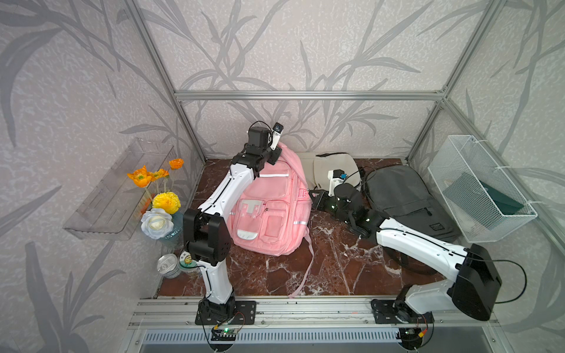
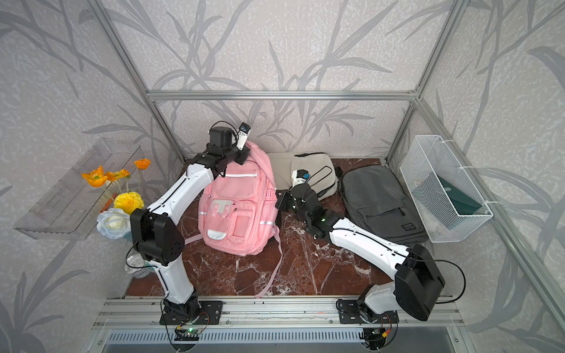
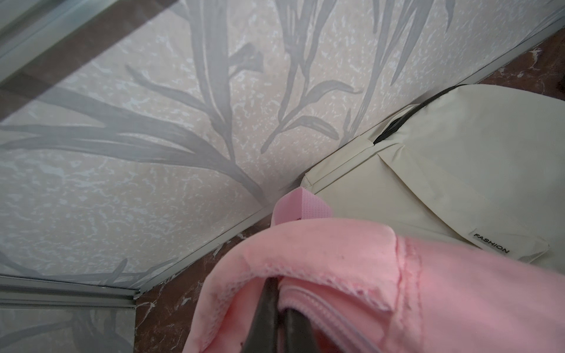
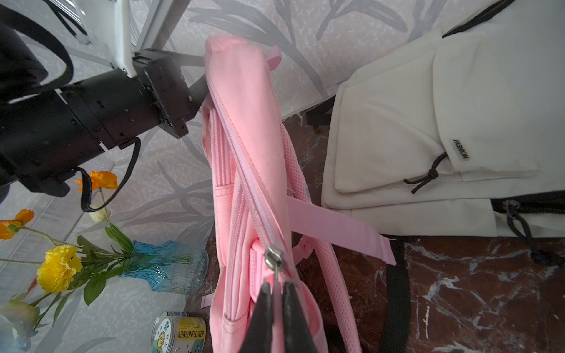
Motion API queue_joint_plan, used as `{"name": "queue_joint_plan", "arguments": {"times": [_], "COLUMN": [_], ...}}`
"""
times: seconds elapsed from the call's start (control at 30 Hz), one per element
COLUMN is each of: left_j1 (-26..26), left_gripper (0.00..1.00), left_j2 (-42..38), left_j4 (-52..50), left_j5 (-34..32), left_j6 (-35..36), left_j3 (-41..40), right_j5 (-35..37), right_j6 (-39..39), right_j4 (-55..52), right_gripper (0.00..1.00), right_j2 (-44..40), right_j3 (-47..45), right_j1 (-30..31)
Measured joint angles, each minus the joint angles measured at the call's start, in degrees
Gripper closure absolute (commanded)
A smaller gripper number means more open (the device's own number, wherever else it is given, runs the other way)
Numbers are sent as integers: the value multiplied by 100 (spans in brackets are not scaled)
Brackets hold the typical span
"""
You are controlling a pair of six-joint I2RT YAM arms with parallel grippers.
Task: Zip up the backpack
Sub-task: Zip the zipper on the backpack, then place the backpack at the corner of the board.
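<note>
The pink backpack [image 1: 269, 211] stands upright on the marble table [image 1: 336, 269], left of the middle and toward the back wall, with its front pockets facing the camera in both top views. My left pincer [image 3: 278, 301] is clamped together on the pink cloth at the very top of the bag, just beside the carry loop [image 3: 301, 204]. My right pincer [image 4: 277, 288] is pressed against the bag's right side, its two dark fingers squeezed onto the thin pink pull tab [image 4: 276, 282] that hangs from the metal slider [image 4: 271, 255].

The bag is one soft pink all over, a little grubby along the top seam. A pale shiny strip [image 1: 274, 175] runs across the upper front, with more pale patches on the lower pockets. A mesh pocket [image 1: 301, 211] sits on the right flank. Seen from my right wrist, the main zip runs along the narrow side as a smooth pink line from the top, where the left pincer holds, to the slider, and its teeth look joined along that stretch. Past the slider my own fingers hide the track. One shoulder strap [image 1: 305, 275] trails loose across the marble toward the front rail.

A cream bag [image 1: 333, 166] lies flat just behind and to the right, and a grey backpack [image 1: 406, 201] lies farther right.
</note>
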Motion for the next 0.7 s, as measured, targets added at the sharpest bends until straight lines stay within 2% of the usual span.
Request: {"name": "queue_joint_plan", "arguments": {"times": [0.33,0.5,0.7], "left_j1": [103,396,697], "left_gripper": [100,100,100], "left_j2": [321,776,1694], "left_j4": [-431,-420,-411], "left_j5": [81,0,-398], "left_j6": [2,20,210], "left_j3": [592,1060,1910], "right_j5": [17,-70,-544], "right_j6": [-44,-199,-210], "right_j4": [138,83,-11], "right_gripper": [100,100,100], "right_j2": [201,1268,2922], "right_j3": [63,999,2409], "right_j1": [-7,-15,-142]}}
